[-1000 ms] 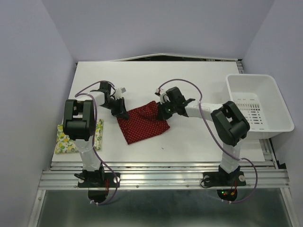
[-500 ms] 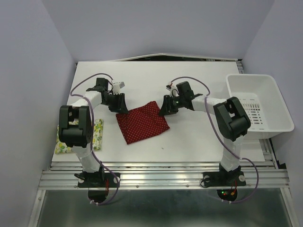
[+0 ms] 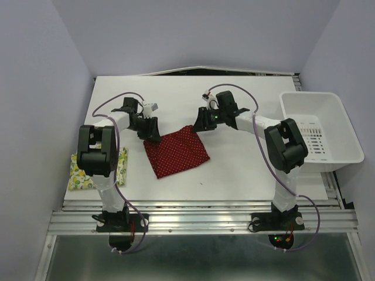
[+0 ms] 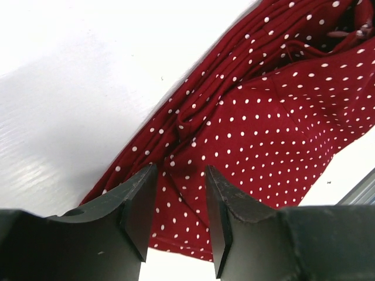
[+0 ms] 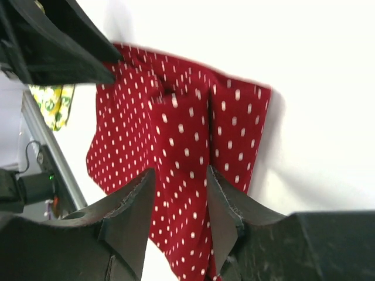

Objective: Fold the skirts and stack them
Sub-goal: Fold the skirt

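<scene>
your red dotted skirt [image 3: 177,153] lies in the middle of the tabletop [image 3: 246,175], folded to a rough square, its far edge bunched in pleats. the lemon-print skirt [image 3: 76,175] sits folded by the left arm's base, well apart, so i judge 2 folds done and stacking left. left fingers [image 4: 137,205] and right fingers [image 5: 132,211] hang spread by the red skirt's far corners, pinching nothing.

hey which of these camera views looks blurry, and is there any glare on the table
Right wrist view: the red skirt is smeared, its white dots stretched into short streaks, and the table is washed out to flat white. Left wrist view: the dots are crisp, with a bright blown-out patch on the table at the top. Top view: sharp and evenly lit, only soft shadows.
</scene>
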Controlling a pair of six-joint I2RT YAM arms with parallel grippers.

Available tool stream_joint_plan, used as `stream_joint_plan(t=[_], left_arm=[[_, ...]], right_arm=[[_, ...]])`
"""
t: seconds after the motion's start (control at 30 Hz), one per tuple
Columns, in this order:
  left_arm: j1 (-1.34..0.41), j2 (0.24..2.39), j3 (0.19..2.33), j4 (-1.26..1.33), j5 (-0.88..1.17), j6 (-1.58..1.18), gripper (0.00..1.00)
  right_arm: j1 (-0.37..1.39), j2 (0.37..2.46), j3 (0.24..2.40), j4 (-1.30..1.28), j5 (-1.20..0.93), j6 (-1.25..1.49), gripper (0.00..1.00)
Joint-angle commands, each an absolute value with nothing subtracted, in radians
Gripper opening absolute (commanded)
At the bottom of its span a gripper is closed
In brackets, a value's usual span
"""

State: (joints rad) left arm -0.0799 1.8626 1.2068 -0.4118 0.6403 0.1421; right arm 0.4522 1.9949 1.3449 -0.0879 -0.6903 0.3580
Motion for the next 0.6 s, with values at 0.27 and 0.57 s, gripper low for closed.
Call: stream_joint_plan(t=[0.27,0.57], left_arm=[[-0.095,1.933,1.292,-0.408,0.706,0.147,0.51],[-0.101,1.954,1.318,-0.396,0.719,0.132,0.51]], right_arm=[[0.414,2.157,1.597,-0.066,-0.532,0.319,0.48],[0.414,2.281,1.629,-0.103,-0.684,0.339,0.52]])
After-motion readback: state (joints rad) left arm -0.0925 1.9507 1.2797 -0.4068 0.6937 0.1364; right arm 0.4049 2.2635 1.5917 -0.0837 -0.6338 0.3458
